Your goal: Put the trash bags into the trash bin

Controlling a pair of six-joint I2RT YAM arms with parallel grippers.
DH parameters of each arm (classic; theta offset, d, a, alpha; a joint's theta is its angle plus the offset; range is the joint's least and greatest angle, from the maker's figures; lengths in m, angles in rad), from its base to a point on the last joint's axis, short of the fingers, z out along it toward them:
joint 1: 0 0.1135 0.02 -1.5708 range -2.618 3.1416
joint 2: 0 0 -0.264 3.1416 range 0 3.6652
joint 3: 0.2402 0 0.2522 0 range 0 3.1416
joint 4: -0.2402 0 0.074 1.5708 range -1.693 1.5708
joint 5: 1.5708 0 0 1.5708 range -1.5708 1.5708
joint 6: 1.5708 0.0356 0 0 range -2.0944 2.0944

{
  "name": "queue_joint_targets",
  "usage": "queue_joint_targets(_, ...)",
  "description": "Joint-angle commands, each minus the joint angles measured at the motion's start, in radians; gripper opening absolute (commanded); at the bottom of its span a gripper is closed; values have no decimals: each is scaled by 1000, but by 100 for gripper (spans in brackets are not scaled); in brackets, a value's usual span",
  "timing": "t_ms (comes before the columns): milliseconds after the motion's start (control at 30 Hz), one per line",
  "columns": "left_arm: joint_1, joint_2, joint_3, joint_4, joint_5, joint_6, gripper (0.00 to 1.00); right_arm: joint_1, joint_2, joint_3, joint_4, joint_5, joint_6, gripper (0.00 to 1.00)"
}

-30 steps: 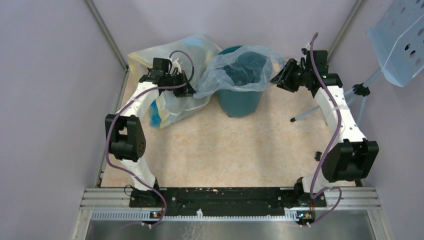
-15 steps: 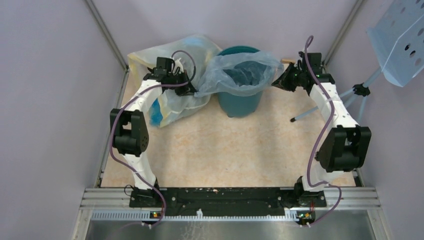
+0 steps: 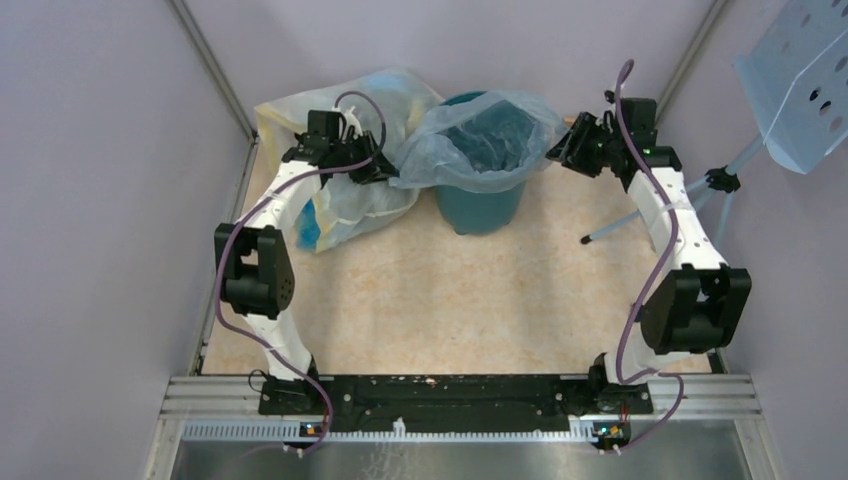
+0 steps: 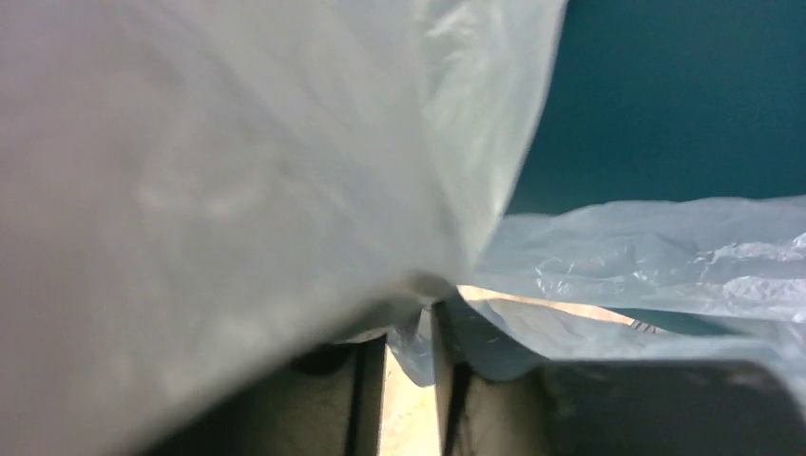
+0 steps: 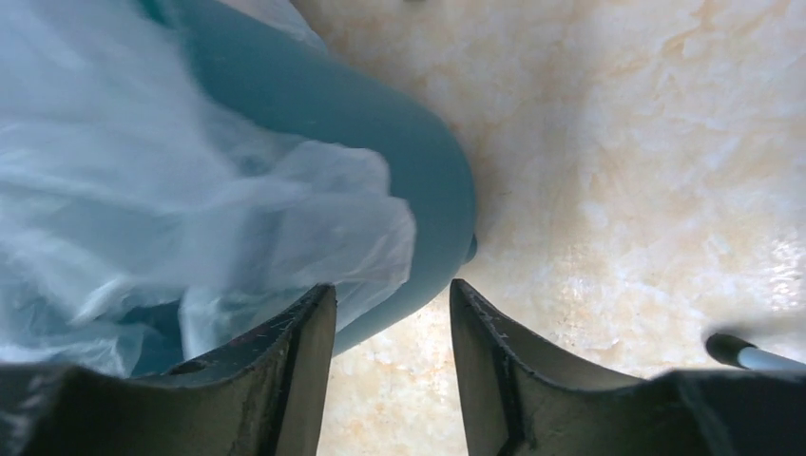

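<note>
The dark teal trash bin (image 3: 480, 208) stands at the back of the floor. The pale-blue translucent trash bag (image 3: 445, 150) lines it, its mouth spread over the rim and sagging on the left. My left gripper (image 3: 385, 172) is at the bag's left edge. In the left wrist view the bag (image 4: 238, 171) drapes over the gripper (image 4: 411, 328), whose jaws stand slightly apart with a flap of film hanging between them; the bin (image 4: 684, 95) is behind. My right gripper (image 3: 560, 150) is open beside the bin's right rim. Its jaws (image 5: 392, 294) hold nothing, beside bin (image 5: 380, 123) and bag (image 5: 143, 209).
A large yellowish translucent bag (image 3: 345, 205) with blue items lies left of the bin, under my left arm. A light-blue perforated panel (image 3: 800, 80) on a tripod stands at the right, one leg (image 5: 756, 358) near my right gripper. Purple walls enclose the floor.
The left jaws, shut on the bag's left edge before, have parted a little. The right arm shifted near the right rim; its jaws stand open now. The bag sits lower over the rim.
</note>
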Motion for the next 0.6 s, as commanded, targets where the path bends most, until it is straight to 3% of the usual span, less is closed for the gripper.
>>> queue_joint_targets(0, -2, -123, -39, 107, -5, -63, 37, -11, -100, 53, 55, 22, -90, 50)
queue_joint_targets(167, -6, -195, -64, 55, -74, -114, 57, -11, -78, 158, 35, 16, -168, 56)
queue_joint_targets(300, -7, -306, -107, 3, -213, -167, 83, -6, -69, 223, 30, 4, -233, 63)
queue_joint_targets(400, -16, -387, -127, -3, -272, -173, 89, 16, -52, 267, 20, 16, -333, 65)
queue_joint_targets(567, -70, -441, -93, -39, -295, -154, 86, 26, 18, 345, 26, -28, -433, 65)
